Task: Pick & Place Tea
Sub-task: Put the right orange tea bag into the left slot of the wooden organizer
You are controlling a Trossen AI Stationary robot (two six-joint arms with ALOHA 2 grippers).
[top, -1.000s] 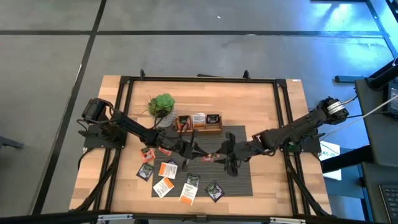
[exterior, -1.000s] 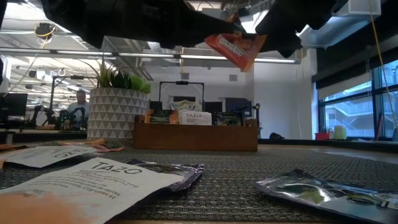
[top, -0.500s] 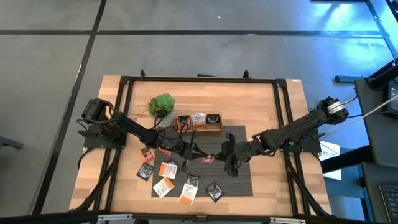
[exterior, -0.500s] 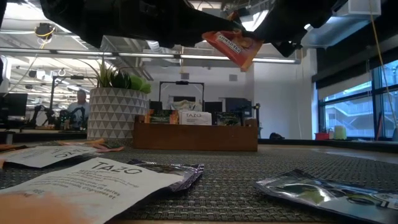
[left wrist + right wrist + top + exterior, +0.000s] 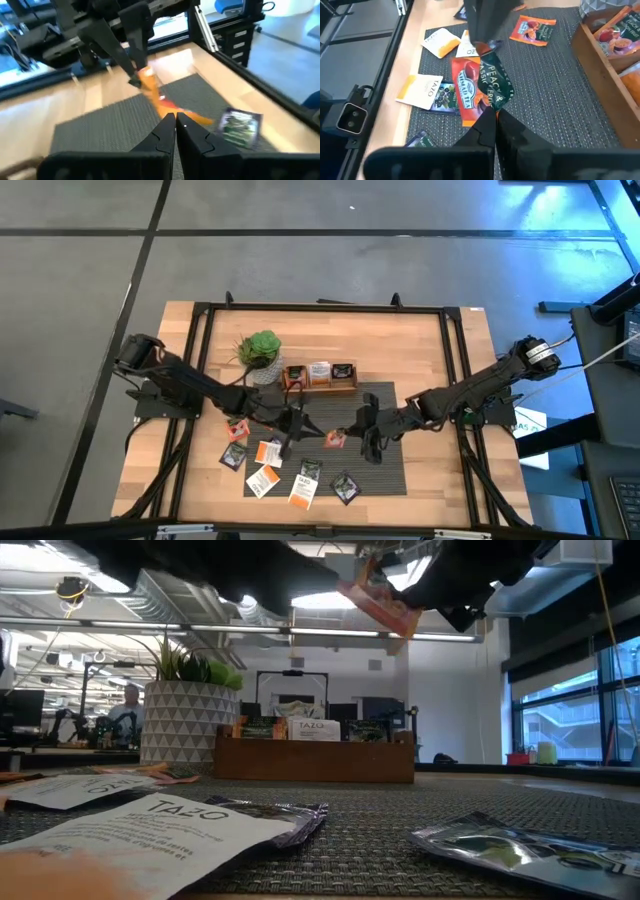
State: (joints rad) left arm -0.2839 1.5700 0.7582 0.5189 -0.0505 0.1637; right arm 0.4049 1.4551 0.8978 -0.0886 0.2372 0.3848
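Aloft, the orange-red sachet (image 5: 378, 602) slants steeply from the right tool (image 5: 347, 436).

A brown wooden tray (image 5: 345, 388) with three compartments sits on the wooden table (image 5: 420, 350) at the far edge of a dark woven mat (image 5: 395, 465). Just beside the tray stands a green potted plant (image 5: 259, 348) in a white patterned pot (image 5: 183, 722). In the room behind, a person (image 5: 127, 708) is seated.

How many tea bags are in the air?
1. The orange tea bag hangs above the mat, pinched between the left gripper and the right gripper; others may be hidden.
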